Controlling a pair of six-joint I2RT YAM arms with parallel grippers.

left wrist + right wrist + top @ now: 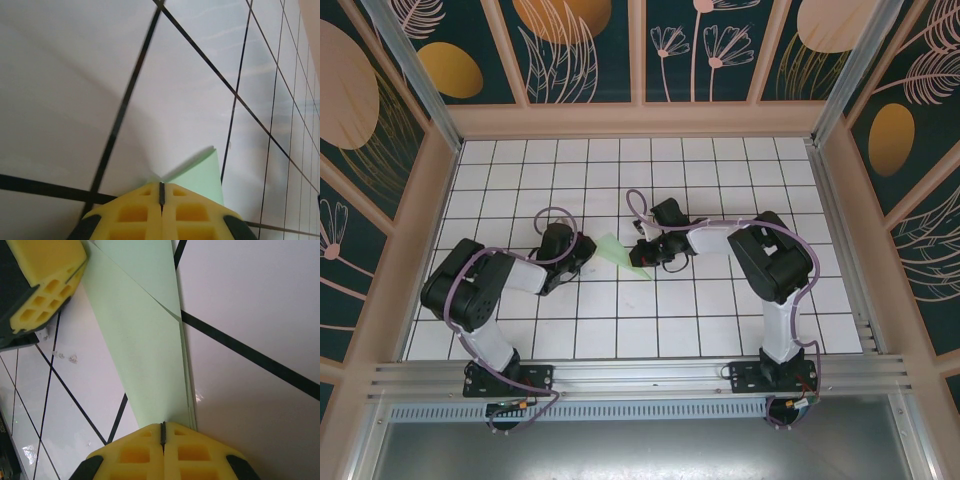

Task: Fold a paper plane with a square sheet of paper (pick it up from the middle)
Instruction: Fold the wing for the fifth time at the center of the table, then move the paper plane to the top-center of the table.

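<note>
Yellow fingers (135, 455) of the right hand (162, 426) were clamped together on the narrow end of the paper plane (145, 350), its tip hidden behind them. The pale green paper widened away from that hand and was cut off at the frame's top. The left hand (75, 270) touched its far edge, pads closed; whether they pinched paper could not be told. Beneath lay the white gridded table (250, 305). From above, the plane sat between both hands.

The top camera overlooks the whole bench (720, 330) from above. Both wrist cameras, close up, share the folded paper (145, 355).
</note>
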